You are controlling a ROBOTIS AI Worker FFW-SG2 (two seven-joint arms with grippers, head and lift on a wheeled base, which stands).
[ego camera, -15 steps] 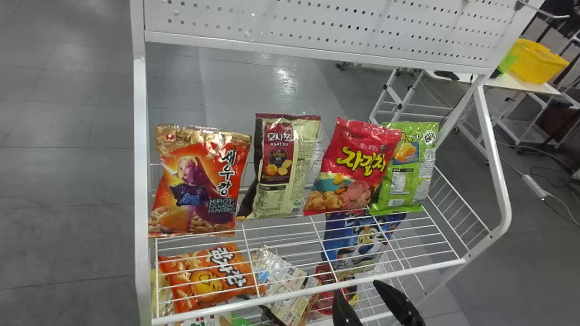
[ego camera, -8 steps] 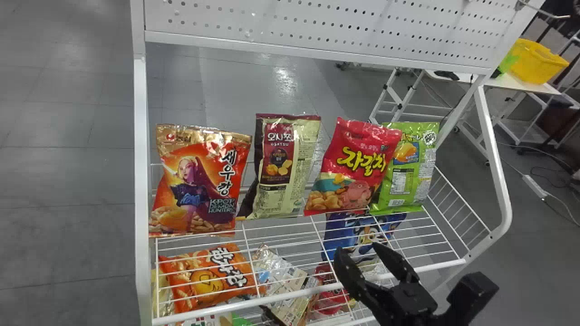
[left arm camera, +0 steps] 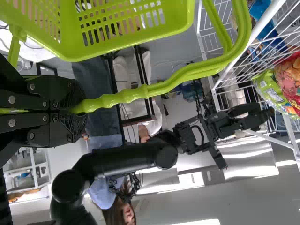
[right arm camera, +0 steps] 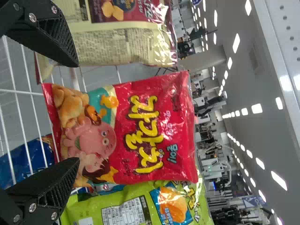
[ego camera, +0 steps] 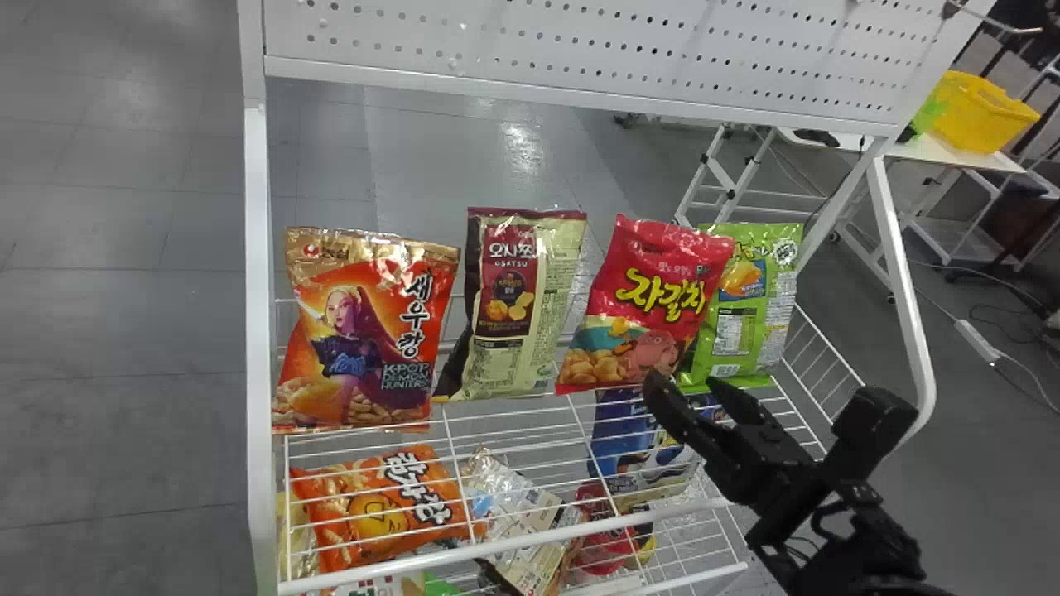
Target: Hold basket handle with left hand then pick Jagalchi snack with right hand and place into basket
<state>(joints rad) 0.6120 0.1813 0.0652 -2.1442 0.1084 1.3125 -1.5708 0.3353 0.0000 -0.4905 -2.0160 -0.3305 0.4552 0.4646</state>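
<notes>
head view: see jagalchi snack (ego camera: 642,310) on wire shelf (ego camera: 571,531), three o'clock | hold right gripper (ego camera: 686,382) apart, four o'clock | clamp basket handle (left arm camera: 164,86) with left gripper (left arm camera: 77,110) | note grey floor (ego camera: 132,331) beyond, yellow bin (ego camera: 981,116) two o'clock

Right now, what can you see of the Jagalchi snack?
The Jagalchi snack is a glossy red bag, plastic-looking and puffed, with yellow lettering and a pink cartoon creature. It stands upright on the wire shelf, partly overlapping the green bag. The open right gripper is at its lower end; contact is unclear.

The Jagalchi snack (ego camera: 642,302) stands on the rack (ego camera: 258,331) between two bags (ego camera: 517,306).
</notes>
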